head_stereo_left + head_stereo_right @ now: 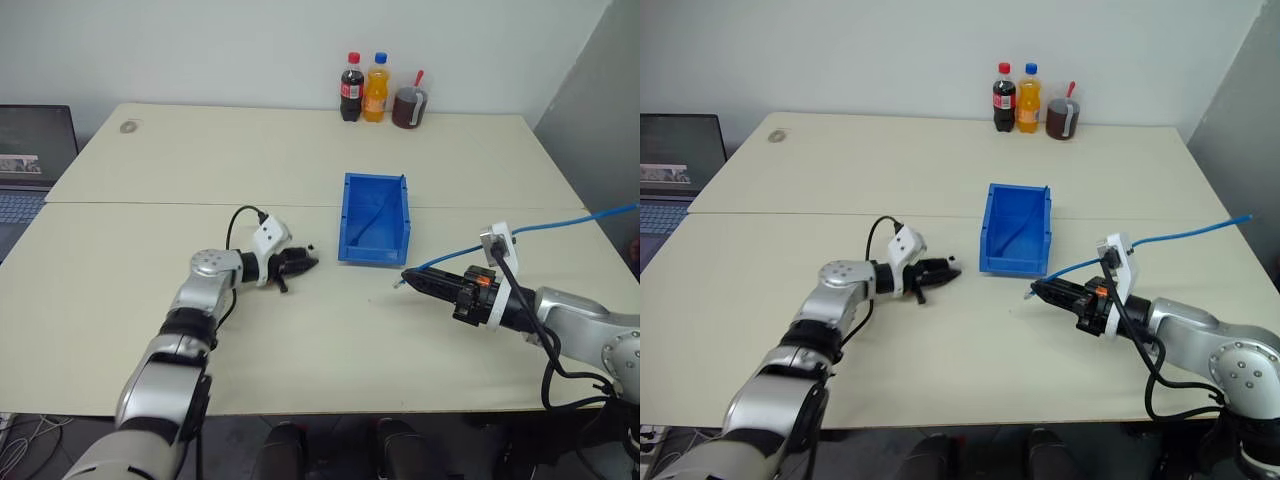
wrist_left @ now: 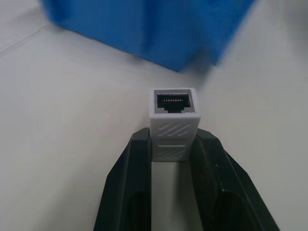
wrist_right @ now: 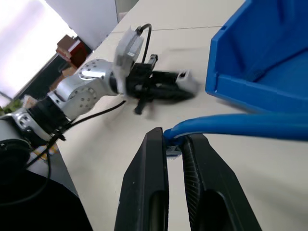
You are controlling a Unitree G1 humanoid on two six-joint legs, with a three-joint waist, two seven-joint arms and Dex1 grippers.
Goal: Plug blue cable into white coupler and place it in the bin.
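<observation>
The bright blue open-top plastic bin (image 1: 374,220) with sloped walls sits near the middle of the pale beige table (image 1: 300,160), across the seam between the two tabletop panels. Bare tabletop lies all around it: a wide stretch toward 12 o'clock up to two drink bottles (image 1: 380,90) and a jug of dark drink at the far edge, and open surface toward 9 o'clock as far as a dark laptop (image 1: 35,150) that the picture edge cuts off.

At about 8 o'clock from the bin, near but apart from its corner, the left gripper (image 1: 300,262) has its two black fingers pinched on the tiny white boxy plastic coupler (image 2: 173,122). The left wrist view shows the coupler's dark socket opening facing away from the wrist, with the blurred bin wall beyond. In the head views the coupler is too small to make out at the fingertips.

At about 4 o'clock from the bin, the right gripper (image 1: 412,279) has its fingers pressed together on the end of the thin light-blue flexible cable (image 1: 560,222). The cable arcs from the fingertips toward 3 o'clock and runs out past the table's right edge, where it is cut off. Its plug sticks out past the fingertips (image 3: 154,163). A strip of bare table separates the two grippers, in front of the bin's near wall.
</observation>
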